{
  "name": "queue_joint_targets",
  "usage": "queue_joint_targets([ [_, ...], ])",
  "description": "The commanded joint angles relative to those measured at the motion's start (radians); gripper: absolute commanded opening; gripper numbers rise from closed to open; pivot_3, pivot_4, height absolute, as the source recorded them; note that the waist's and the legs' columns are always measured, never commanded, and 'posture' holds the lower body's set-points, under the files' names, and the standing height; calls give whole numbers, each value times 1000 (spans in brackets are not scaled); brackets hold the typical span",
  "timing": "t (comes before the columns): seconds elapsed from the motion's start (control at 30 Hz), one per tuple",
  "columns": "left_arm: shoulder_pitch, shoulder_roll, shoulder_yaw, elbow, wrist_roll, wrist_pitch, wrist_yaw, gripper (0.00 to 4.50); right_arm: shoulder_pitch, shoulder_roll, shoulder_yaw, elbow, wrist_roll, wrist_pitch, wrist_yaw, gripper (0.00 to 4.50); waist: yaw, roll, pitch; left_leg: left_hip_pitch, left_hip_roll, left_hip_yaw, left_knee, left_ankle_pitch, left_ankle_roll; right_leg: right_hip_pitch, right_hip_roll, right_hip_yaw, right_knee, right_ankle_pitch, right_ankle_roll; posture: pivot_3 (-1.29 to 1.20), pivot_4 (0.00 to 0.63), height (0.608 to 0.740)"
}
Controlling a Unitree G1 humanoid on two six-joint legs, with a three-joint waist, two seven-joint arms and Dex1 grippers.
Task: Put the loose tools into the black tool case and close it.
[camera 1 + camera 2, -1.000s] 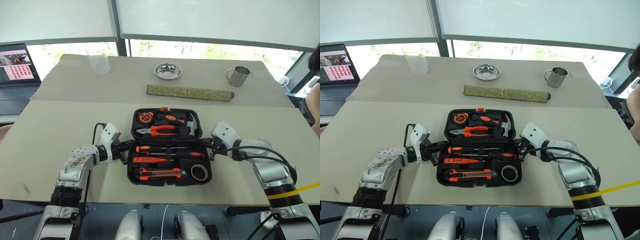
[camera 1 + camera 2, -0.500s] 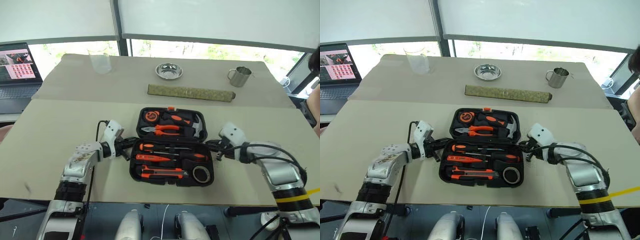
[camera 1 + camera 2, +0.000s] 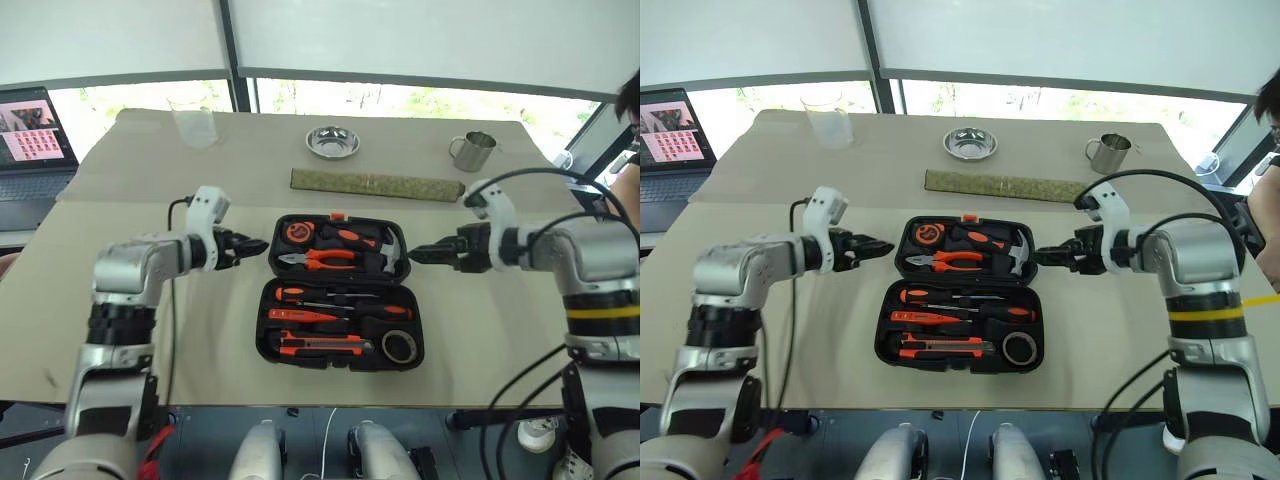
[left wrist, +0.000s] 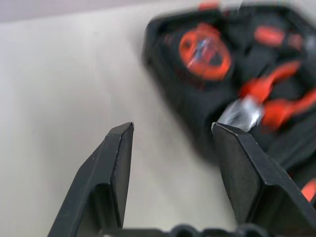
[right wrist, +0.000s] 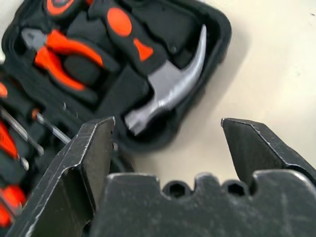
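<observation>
No legible lettering on the bench

We can read no text, brand, number or sign anywhere; the laptop screen (image 3: 35,125) off the bench's far left corner shows a grid of small pictures, too small for us to read.

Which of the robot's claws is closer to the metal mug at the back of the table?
Right. The right gripper hovers by the tool case, with the metal mug just beyond it; the left gripper is across the case, far from it.

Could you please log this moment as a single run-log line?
case: open, tools seated | left claw: open, empty | right claw: open, empty | lid: not closed
</observation>
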Motion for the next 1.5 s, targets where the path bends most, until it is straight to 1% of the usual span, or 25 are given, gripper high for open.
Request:
queue_joint_targets([
  [0.03, -10, -19, -3, 20, 4, 19, 41, 2739, -37, 14, 6, 44, -18, 0, -54, 4086, -2, 0, 0, -1, 0, 0, -1, 0, 0, -1, 0, 0, 0, 0, 0, 0, 150, 740],
  [0.1, -13, -30, -4, 21, -2, 30, 50, 2739, -35, 24, 23, 55, -22, -6, -63, 4086, -2, 0, 0, -4, 0, 0, -1, 0, 0, -3, 0, 0, 1, 0, 0, 0, 150, 740],
  [0.33, -28, -70, -1, 38, -11, 27, 81, 2739, -25, 79, 23, 76, -8, -24, -87, 4086, 1, 0, 0, -4, -1, -1, 1, 0, 0, -2, -2, -1, 0, 0, 0, 0, 150, 740],
  [0.53, -22, -59, -13, 30, -16, 44, 73, 2739, -21, 79, 34, 82, -4, -11, -83, 4086, -4, 0, 0, -3, -1, -1, 1, 0, 0, -3, -1, -1, 0, 0, 0, 0, 150, 740],
  [0.6, -18, -54, -16, 29, -10, 51, 78, 2739, -18, 83, 37, 86, -9, -9, -90, 3584, -4, 0, 0, -3, -1, -1, 1, 0, 0, -3, -1, -1, 0, 0, 0, 0, 150, 740],
  [0.63, -18, -49, -22, 30, -6, 52, 78, 2211, -15, 82, 46, 86, -10, -5, -88, 3415, -4, 0, 0, -3, -1, -1, 1, 0, 0, -3, -2, -1, 0, 0, 0, 0, 150, 740],
  [0.67, -17, -46, -26, 31, -3, 54, 80, 2053, -12, 82, 50, 85, -12, 0, -91, 3073, -4, 0, 0, -3, -1, -1, 1, 0, 0, -3, -2, -1, 0, 0, 0, 0, 150, 740],
  [0.8, -17, -36, -35, 30, -6, 67, 75, 535, 4, 86, 61, 79, -14, 6, -101, 1630, -1, 0, 0, 0, -1, -1, 1, 0, 0, 0, -2, -1, 0, 0, 0, 0, 150, 740],
  [0.87, -20, -36, -28, 32, -9, 70, 78, 18, 7, 96, 53, 86, -15, 2, -115, 1000, -1, 0, 0, 2, -1, -1, 1, 0, 0, 3, -2, -1, 0, 0, 0, 0, 150, 740],
  [0.93, -21, -39, -20, 35, -11, 70, 83, 0, 9, 107, 44, 90, -13, -3, -127, 305, -3, 0, -1, 3, -1, -1, 1, 0, -1, 3, -1, -1, 1, 1, 0, 0, 150, 740],
  [0.97, -19, -41, -16, 34, -13, 67, 85, 0, 12, 115, 36, 87, -12, -14, -137, 47, -4, 0, -1, 3, -1, -1, 1, 0, -1, 3, -1, -1, 1, 1, 0, 0, 150, 740],
  [1.0, -17, -43, -13, 33, -14, 59, 84, 0, 17, 123, 26, 81, -9, -34, -145, 47, -5, 0, -1, 4, -1, -1, 1, 0, -1, 3, -1, -1, 1, 1, 0, 0, 150, 740],
  [1.1, 14, -54, 7, 1, -27, -21, 63, 0, 55, 154, -21, 4, 16, -191, -124, 47, -6, -1, -2, 4, -1, -1, 1, 0, -1, 3, -1, 0, 1, 1, 0, 0, 150, 740],
  [1.17, 44, -63, 27, -27, -42, -108, 33, 0, 93, 155, -32, -64, 22, -305, -90, 47, -8, -1, -2, 4, 0, -1, 1, 1, -1, 3, -1, 0, 1, 1, 0, 0, 150, 740],
  [1.2, 74, -68, 40, -54, -47, -202, 3, 0, 122, 149, -31, -109, 15, -382, -73, 47, -8, -1, -2, 4, -1, -1, 1, 1, -1, 2, -1, 0, 2, 2, 0, 0, 150, 740],
  [1.27, 163, -58, 58, -120, -46, -383, -62, 0, 222, 121, -24, -223, -23, -628, -19, 47, -9, 0, -1, 2, 0, -1, 1, 1, -2, 0, -1, 1, 2, 2, 0, 0, 150, 740],
  [1.33, 218, -55, 70, -153, -39, -499, -86, 0, 300, 91, -8, -283, -63, -816, 26, 47, -6, 0, -1, -1, 0, 0, -1, 1, -2, -2, -1, 1, 0, 2, 0, 0, 150, 740],
  [1.4, 267, -62, 79, -183, -33, -598, -96, 0, 375, 61, 11, -311, -104, -959, 60, 47, -4, 0, -1, -4, 0, 0, -1, 1, -2, -5, -1, 1, 0, 2, 0, 0, 150, 740],
  [1.5, 391, -57, 66, -223, 44, -915, -136, 0, 487, 50, 10, -316, -172, -1190, 39, 47, -4, 0, -1, -5, 0, 1, 0, 1, -2, -5, -2, 1, -1, 2, 1, 0, 150, 740],
])
